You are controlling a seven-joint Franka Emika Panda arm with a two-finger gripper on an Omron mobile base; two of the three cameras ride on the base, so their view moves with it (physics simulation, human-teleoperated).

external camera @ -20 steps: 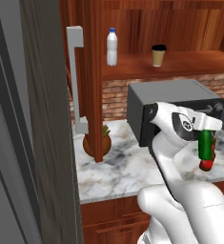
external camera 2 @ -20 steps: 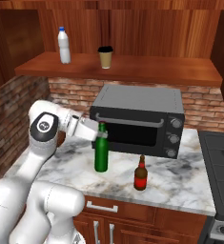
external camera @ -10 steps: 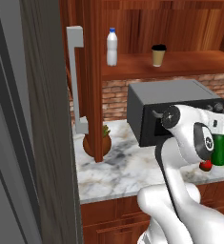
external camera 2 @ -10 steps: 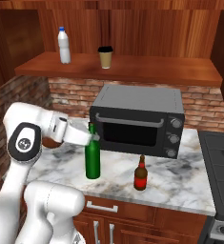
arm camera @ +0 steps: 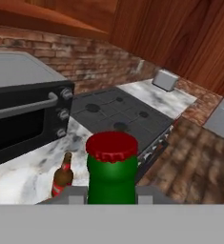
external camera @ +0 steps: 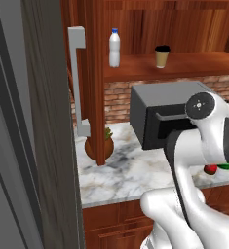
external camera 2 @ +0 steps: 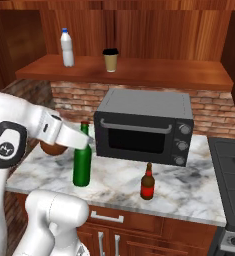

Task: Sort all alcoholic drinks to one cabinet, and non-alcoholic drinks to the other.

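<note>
Hand (external camera 2: 85,141) first: we see it clamped on the neck of the green bottle (external camera 2: 82,167), the jaws pressed in from either side just below the red cap (arm camera: 112,146). In the right base view the bottle stands upright over the marble tabletop (external camera 2: 189,187), in front of the left end of the toaster oven (external camera 2: 145,125); we cannot tell whether its base touches the stone or hangs just above it. In the hand view the cap and neck rise right in front of the camera, and a light grey finger (arm camera: 77,198) shows on the left side of the neck.

We find the brown bottle (external camera 2: 147,183) with its red label standing free on the tabletop, to the right of the green one and in front of the oven, apart from both. The hand view catches it low and to the left of the green neck (arm camera: 62,179), with the oven's knobs (arm camera: 64,114) behind it and a stovetop (arm camera: 118,114) further along.

Up on the wooden shelf (external camera 2: 154,70) above the oven we see the white bottle (external camera 2: 67,48) with its blue cap at the left, and the paper cup (external camera 2: 110,60) with its black lid near it to the right.

In the left base view a small potted plant (external camera: 100,144) sits on the tabletop beside a tall wooden cabinet door (external camera: 94,73) with a grey handle (external camera: 78,82).
</note>
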